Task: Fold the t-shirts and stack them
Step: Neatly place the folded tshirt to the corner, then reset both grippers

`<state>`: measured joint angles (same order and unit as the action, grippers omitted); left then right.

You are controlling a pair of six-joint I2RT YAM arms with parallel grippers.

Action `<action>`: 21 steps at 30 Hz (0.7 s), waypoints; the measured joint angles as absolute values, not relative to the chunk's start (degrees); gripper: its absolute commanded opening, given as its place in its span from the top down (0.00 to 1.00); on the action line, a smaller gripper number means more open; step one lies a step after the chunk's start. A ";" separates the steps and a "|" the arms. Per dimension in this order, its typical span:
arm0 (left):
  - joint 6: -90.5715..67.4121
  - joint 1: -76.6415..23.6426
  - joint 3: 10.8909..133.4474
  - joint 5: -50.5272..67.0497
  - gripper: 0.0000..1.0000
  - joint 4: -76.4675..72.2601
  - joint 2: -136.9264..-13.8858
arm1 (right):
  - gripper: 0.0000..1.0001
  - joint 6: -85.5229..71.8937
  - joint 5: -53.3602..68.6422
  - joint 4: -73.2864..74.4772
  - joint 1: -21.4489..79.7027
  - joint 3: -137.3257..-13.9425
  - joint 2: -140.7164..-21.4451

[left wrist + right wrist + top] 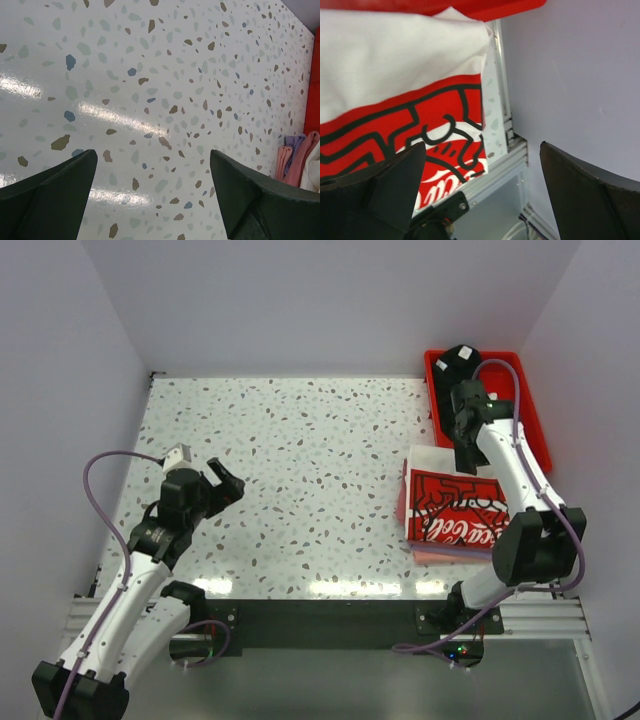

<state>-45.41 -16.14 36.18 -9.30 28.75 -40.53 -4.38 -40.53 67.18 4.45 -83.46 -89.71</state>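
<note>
White Coca-Cola shirt (pixel 455 505) lies folded atop the pink pile (pixel 440 556), right side of the table (pixel 300 460)
Right claw (pixel 482 145) and left claw (pixel 152 155) gape wide, empty; lift the right straight up without dragging the fold

The desk (pixel 300 490) is glossy white terrazzo, speckled all over with grey, brown and blue flecks. At its far right sits a bright red tray (pixel 535 435) with a black t-shirt (pixel 458 358) inside. Near the tray lies a white t-shirt (pixel 455 505) with a large red print, outlined in black lines and crossed by white Coca-Cola script. Under it are pink t-shirts (pixel 292 160), salmon in tone, with one lilac fold among them. Both arms are white with black joints and trail purple cables (pixel 95 470). The left pincer (pixel 152 155) and the right pincer (pixel 482 147) have dark, greenish-black fingers. The walls are pale lilac-grey.
</note>
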 measured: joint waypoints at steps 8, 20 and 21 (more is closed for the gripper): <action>-45.45 -16.12 36.21 -11.11 0.00 29.23 -42.09 | 0.01 -6.42 -23.88 52.93 4.38 -74.59 -73.47; -45.89 -16.14 47.68 -20.29 0.00 40.91 -40.95 | 0.01 -14.92 3.01 26.41 4.38 -54.30 -49.50; -45.89 -16.12 48.97 -21.67 0.00 41.82 -40.29 | 0.01 -15.51 3.86 25.50 4.38 -53.04 -48.73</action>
<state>-45.89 -16.12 48.97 -21.67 41.82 -40.29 -15.51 3.86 25.50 4.38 -53.04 -48.73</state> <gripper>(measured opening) 0.997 0.987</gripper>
